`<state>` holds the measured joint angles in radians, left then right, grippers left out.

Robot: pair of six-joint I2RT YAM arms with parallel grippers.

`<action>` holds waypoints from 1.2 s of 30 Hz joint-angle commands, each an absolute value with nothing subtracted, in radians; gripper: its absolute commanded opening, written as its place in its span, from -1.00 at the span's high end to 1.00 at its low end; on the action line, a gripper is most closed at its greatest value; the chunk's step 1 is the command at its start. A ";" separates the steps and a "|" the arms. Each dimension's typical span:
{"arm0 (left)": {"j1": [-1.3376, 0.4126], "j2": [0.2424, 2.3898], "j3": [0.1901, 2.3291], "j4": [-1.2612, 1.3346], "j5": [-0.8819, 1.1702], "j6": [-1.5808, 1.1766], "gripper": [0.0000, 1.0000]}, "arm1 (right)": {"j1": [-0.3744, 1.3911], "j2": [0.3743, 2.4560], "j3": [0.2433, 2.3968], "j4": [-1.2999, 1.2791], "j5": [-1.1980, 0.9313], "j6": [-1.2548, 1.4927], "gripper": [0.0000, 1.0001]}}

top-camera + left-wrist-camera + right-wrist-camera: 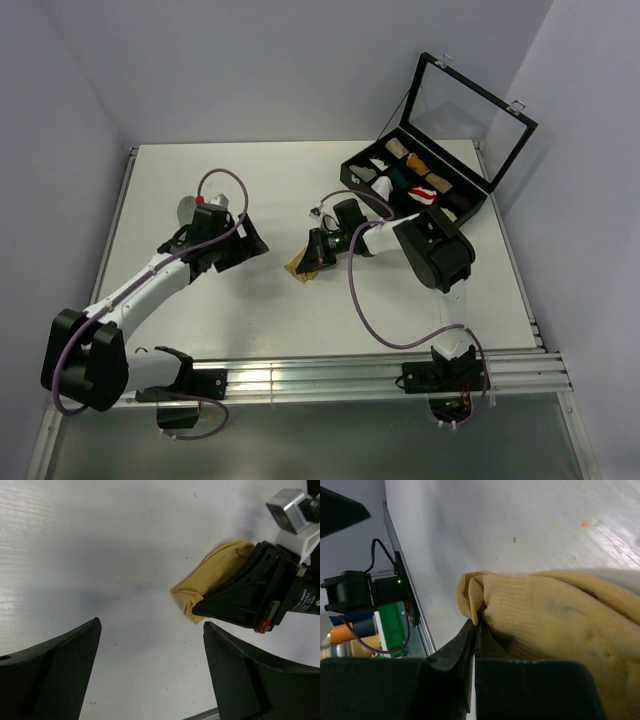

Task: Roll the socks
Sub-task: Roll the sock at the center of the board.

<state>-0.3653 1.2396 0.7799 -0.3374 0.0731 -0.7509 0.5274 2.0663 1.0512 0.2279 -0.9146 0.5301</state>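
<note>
A mustard-yellow sock [299,266] lies bunched at mid-table. My right gripper [310,260] is shut on its edge; in the right wrist view the jaws [477,626] pinch a fold of the yellow sock [560,615]. My left gripper [255,245] hovers just left of it, open, with only bare table between its fingers [55,670]. In the left wrist view the yellow sock [210,577] lies ahead, partly under the right gripper [250,600]. A grey sock [188,208] lies behind the left arm. A white and black cable connector shows on the right arm.
A black compartmented case [360,165] with several small fabric rolls stands at the back right, its glass lid [470,110] propped open. The table's metal rail [350,375] runs along the near edge by the arm bases.
</note>
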 commanded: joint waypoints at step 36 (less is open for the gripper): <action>-0.592 1.720 0.966 -0.287 -0.043 -0.792 -0.40 | 0.474 2.120 1.042 0.287 -0.934 0.640 1.00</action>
